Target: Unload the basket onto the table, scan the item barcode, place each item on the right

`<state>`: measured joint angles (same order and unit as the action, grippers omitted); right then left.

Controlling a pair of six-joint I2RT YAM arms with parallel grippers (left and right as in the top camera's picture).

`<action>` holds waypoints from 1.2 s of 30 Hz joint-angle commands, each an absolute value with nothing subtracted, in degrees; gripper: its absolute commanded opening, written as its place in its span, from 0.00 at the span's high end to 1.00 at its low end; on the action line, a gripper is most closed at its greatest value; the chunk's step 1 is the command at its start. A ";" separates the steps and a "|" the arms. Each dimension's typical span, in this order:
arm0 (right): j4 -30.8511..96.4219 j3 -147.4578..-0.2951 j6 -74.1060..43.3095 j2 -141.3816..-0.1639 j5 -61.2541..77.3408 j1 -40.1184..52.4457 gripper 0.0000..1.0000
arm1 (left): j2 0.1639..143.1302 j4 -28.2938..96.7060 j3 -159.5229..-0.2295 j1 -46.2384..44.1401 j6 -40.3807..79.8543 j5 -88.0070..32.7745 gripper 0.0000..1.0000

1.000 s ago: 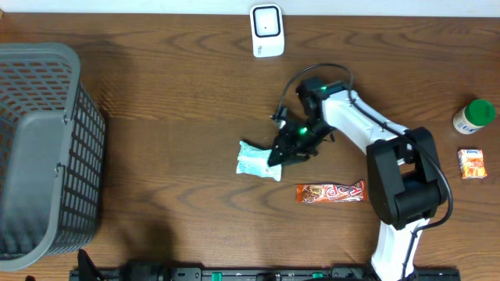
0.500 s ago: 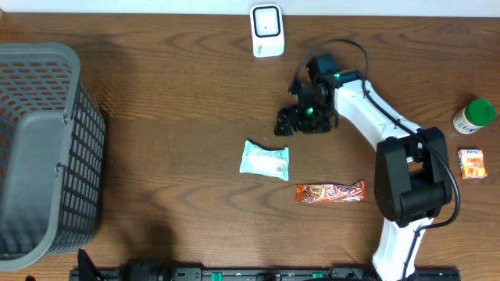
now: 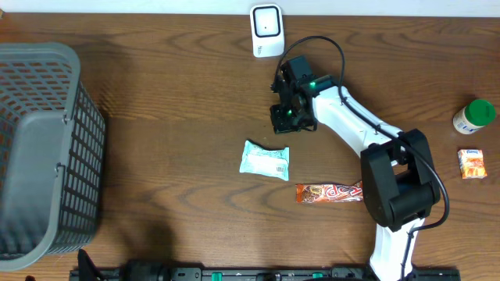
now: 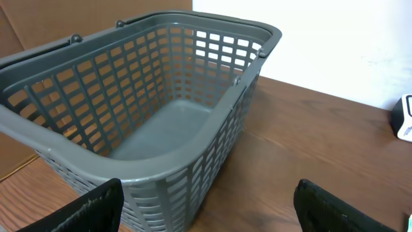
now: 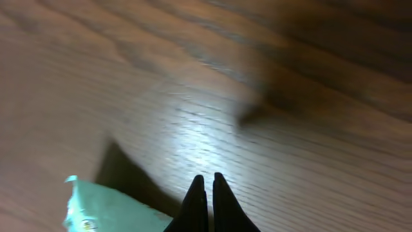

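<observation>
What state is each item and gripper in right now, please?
Left gripper: open, empty.
Right gripper: shut, holding nothing.
Mint-green packet: lying flat, not held.
Chocolate bar: lying flat, wrapped.
Green-capped bottle: upright, capped.
Orange packet: lying flat.
Gray basket: upright, empty.
White scanner: nothing held to it.

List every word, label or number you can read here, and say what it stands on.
On the candy bar: large pale letters, perhaps "pop", not certain.
On the mint-green packet: print too small to read.
On the orange packet: too small to read.
On the bottle: label too small to read.
On the scanner: nothing readable.
</observation>
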<state>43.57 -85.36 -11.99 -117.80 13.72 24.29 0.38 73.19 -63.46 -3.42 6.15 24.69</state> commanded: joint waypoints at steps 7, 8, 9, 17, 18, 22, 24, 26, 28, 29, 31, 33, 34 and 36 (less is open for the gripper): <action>46.76 -83.96 -13.15 -118.52 11.03 24.93 0.99 | 0.49 73.30 -63.57 -3.18 6.26 24.62 0.15; 46.74 -83.66 -12.97 -118.52 10.96 25.08 0.99 | 0.49 73.30 -63.59 -3.18 6.26 24.62 0.15; 46.72 -83.37 -12.80 -118.52 11.00 25.19 0.99 | 0.49 73.30 -63.57 -3.18 6.26 24.62 0.15; 46.72 -80.09 -12.14 -118.54 11.44 26.72 0.99 | 0.49 73.32 -63.57 -3.18 6.26 24.62 0.16; 46.89 -79.66 -12.16 -118.54 11.44 26.92 0.99 | 0.49 73.32 -63.57 -3.18 6.26 24.62 0.16; 50.11 -78.96 -13.30 -118.54 11.44 27.49 0.99 | 0.49 73.32 -63.57 -3.18 6.24 24.62 0.15; 53.17 -78.96 -14.02 -118.54 11.42 27.75 0.99 | 0.49 73.32 -63.57 -3.18 6.26 24.62 0.15; 57.28 -78.96 -15.92 -118.52 11.66 27.99 0.99 | 0.49 73.32 -63.57 -3.18 6.26 24.62 0.15; 61.65 -78.96 -16.27 -118.52 13.58 28.29 0.99 | 0.49 73.32 -63.59 -3.18 6.26 24.62 0.15; 63.75 -78.96 -16.27 -118.52 15.27 28.51 0.99 | 0.49 73.32 -63.59 -3.18 6.26 24.62 0.15; 67.26 -78.96 -16.16 -118.52 19.97 29.17 0.99 | 0.49 73.32 -63.57 -3.18 6.26 24.62 0.15; 68.84 -78.96 -14.17 -118.52 24.29 30.02 0.99 | 0.49 73.32 -63.59 -3.18 6.26 24.62 0.15; 69.19 -78.96 -13.10 -118.52 25.76 30.46 0.99 | 0.49 73.32 -63.57 -3.18 6.26 24.62 0.15; 70.24 -78.96 -12.78 -118.52 27.14 31.11 0.99 | 0.49 73.32 -63.57 -3.18 6.26 24.62 0.15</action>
<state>69.30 -79.26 -14.35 -118.04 20.38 29.63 0.36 73.25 -63.46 -3.42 6.15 24.69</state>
